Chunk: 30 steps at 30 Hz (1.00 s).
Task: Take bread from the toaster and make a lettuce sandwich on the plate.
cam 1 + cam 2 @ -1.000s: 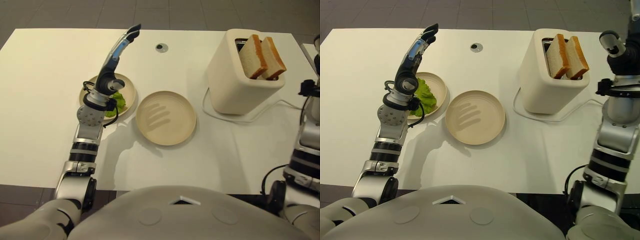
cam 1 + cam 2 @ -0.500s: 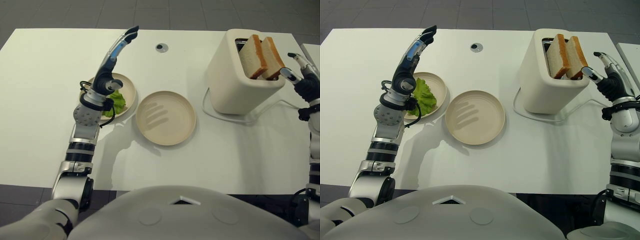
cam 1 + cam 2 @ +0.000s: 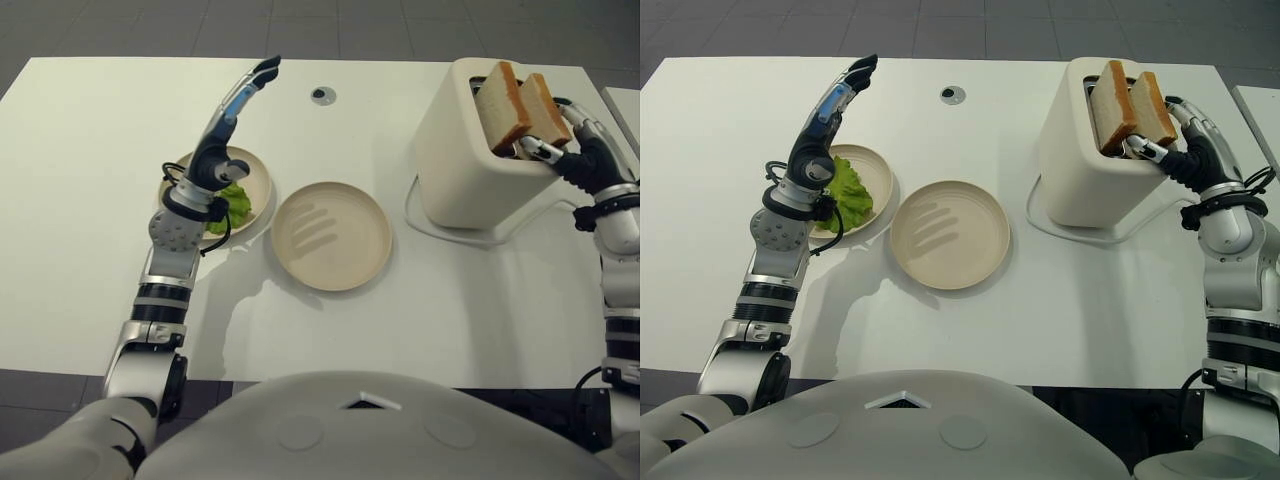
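A cream toaster stands at the back right with two bread slices sticking up from it, the left slice and the right slice. My right hand is at the toaster's right end, thumb in front of the right slice and fingers behind its edge, starting to close on it. An empty cream plate lies mid-table. Lettuce rests on a smaller plate to its left. My left hand is raised above that small plate, fingers straight and holding nothing.
The toaster's white cable loops on the table between the toaster and the empty plate. A small round hole sits near the table's far edge. The white tabletop ends just in front of me.
My right hand has come in from the right edge to the toaster and begun to close on the right bread slice; both slices have tipped slightly left. The left arm has barely moved.
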Motion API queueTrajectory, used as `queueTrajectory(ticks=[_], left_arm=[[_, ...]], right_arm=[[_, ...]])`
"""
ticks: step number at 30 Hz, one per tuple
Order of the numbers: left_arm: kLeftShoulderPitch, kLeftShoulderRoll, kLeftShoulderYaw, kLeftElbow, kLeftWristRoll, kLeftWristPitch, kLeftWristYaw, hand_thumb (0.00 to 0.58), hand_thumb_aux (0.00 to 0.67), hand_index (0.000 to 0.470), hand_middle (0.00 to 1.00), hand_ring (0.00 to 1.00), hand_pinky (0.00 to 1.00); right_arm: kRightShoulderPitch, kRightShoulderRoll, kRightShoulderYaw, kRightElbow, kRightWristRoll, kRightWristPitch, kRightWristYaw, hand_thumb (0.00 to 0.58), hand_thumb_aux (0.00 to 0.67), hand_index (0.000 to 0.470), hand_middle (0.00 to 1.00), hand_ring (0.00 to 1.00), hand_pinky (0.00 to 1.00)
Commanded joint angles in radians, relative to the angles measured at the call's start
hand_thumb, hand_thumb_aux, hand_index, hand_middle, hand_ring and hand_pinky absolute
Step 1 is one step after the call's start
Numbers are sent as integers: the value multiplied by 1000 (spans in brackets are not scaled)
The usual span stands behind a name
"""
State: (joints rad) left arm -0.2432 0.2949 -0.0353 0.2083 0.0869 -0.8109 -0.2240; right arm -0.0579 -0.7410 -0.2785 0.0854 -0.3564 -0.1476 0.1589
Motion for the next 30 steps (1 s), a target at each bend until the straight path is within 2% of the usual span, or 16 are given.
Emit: queueTrajectory(ticks=[1,9,12,14,17,20,23,27,30], left_arm=[[-17,1,-2,18,13,-3,3,0,0,0,0,0,0],[-28,36,36,34,101,-12,56,0,0,0,0,0,0],[-23,115,91,12,365,16,187,0,0,0,0,0,0],[-22,205,90,15,596,90,301,0,0,0,0,0,0],[-28,322,35,126,799,212,395,0,0,0,0,0,0],[-19,410,-26,252,895,324,392,0,0,0,0,0,0],[-17,442,-88,331,909,399,338,0,0,0,0,0,0],[-33,439,-157,392,886,413,318,0,0,0,0,0,0],[-42,443,-193,424,863,408,319,0,0,0,0,0,0]], right_arm=[[-36,8,-39,-1,51,-32,-37,580,670,470,1000,1000,1000],[-117,73,-97,-109,132,-141,-151,580,670,470,1000,1000,1000],[-161,115,-114,-162,140,-204,-227,580,670,470,1000,1000,1000],[-176,138,-127,-204,153,-247,-261,580,670,470,1000,1000,1000],[-183,183,-108,-271,242,-283,-241,580,670,470,1000,1000,1000],[-172,231,-17,-344,435,-235,-125,580,670,470,1000,1000,1000],[-118,262,150,-346,551,-158,54,580,670,470,1000,1000,1000],[-36,243,347,-266,495,-65,243,580,670,470,1000,1000,1000],[4,240,455,-201,422,-71,330,580,670,470,1000,1000,1000]])
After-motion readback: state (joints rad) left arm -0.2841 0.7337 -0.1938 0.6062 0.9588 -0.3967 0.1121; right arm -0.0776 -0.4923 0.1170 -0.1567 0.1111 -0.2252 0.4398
